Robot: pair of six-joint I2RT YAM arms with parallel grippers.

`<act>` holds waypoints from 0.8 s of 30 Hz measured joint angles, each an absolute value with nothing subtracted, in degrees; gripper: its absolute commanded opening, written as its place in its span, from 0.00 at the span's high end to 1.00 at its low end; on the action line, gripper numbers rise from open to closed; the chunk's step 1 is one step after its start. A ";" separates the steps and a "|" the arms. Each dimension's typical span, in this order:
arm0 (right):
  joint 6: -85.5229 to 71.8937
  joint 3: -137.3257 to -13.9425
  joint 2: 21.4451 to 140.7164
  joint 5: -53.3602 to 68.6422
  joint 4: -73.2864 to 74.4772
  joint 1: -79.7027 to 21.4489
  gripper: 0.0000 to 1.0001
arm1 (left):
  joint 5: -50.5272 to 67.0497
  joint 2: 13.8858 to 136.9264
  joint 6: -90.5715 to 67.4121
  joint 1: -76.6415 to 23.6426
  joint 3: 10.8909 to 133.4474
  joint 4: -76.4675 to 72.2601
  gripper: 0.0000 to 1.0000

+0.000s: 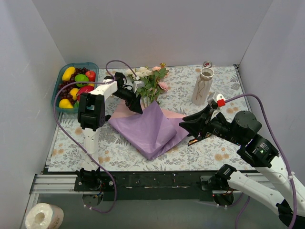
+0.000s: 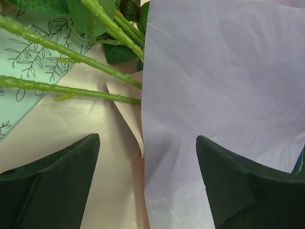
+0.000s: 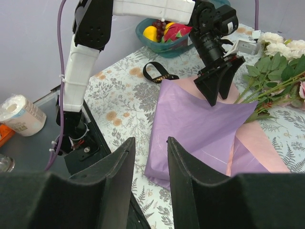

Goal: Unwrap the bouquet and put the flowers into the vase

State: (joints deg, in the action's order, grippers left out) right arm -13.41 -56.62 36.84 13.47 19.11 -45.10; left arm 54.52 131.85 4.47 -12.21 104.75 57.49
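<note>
Nearest, the right gripper hangs just off the wrapper's edge, jaws partly apart with nothing between them. Beyond it the purple paper lies folded up, thin and creased, over a pink sheet on the floral-printed surface. The black ribbon lies loose beside it, but the unwrapping looks still under way. Over the paper's far corner the left gripper stands wide open and empty. Past it the flowers lie flat, their knobbly green plastic stems resting on the pink sheet. Farthest, the slim cream vase stands upright, well apart, with no flowers in it.
</note>
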 measured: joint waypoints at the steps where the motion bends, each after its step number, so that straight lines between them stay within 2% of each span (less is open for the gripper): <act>1: -13.43 -56.45 36.84 13.50 19.05 -45.10 0.60 | 54.52 131.87 4.38 -12.19 104.57 57.19 0.19; 5: -13.41 -56.34 37.12 13.67 19.03 -45.10 0.60 | 54.61 132.42 4.91 -12.19 104.42 57.14 0.24; 12: -13.39 -56.34 37.87 13.87 19.05 -45.10 0.60 | 55.83 134.43 9.30 -12.23 106.61 63.31 0.39; 16: -13.39 -56.34 38.46 13.85 19.07 -45.10 0.60 | 55.81 134.52 11.16 -12.45 106.63 66.22 0.55; 22: -13.41 -56.34 38.63 13.85 19.07 -45.10 0.60 | 56.14 134.52 12.43 -12.60 107.09 68.05 0.68; 24: -13.43 -56.34 38.63 13.85 19.07 -45.10 0.60 | 56.25 134.52 12.67 -12.60 107.42 68.55 0.83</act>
